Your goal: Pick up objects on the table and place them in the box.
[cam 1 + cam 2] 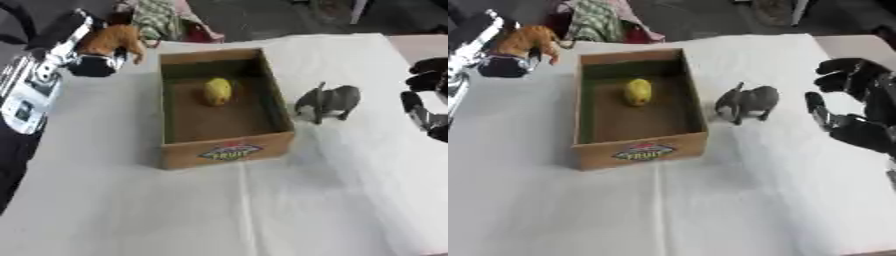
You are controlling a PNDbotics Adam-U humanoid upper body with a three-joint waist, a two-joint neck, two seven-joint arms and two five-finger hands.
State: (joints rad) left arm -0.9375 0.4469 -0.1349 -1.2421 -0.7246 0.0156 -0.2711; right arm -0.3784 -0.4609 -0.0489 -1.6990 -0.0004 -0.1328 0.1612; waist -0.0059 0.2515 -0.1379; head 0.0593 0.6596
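A: Where's the elephant [747, 102]?
B: Upright at the box's [226, 150] three o'clock.
A: Hands?
B: Right hand [857, 107] spread. Left hand [92, 64] wraps an orange animal [112, 39].

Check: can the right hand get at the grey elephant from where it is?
Probably yes. The right hand sits open just to the side of the grey elephant, with only bare table cloth between them. The box lies on the elephant's far side.

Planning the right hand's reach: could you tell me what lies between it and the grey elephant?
Only bare white tablecloth separates the right hand from the grey elephant, clearest in the right eye view.
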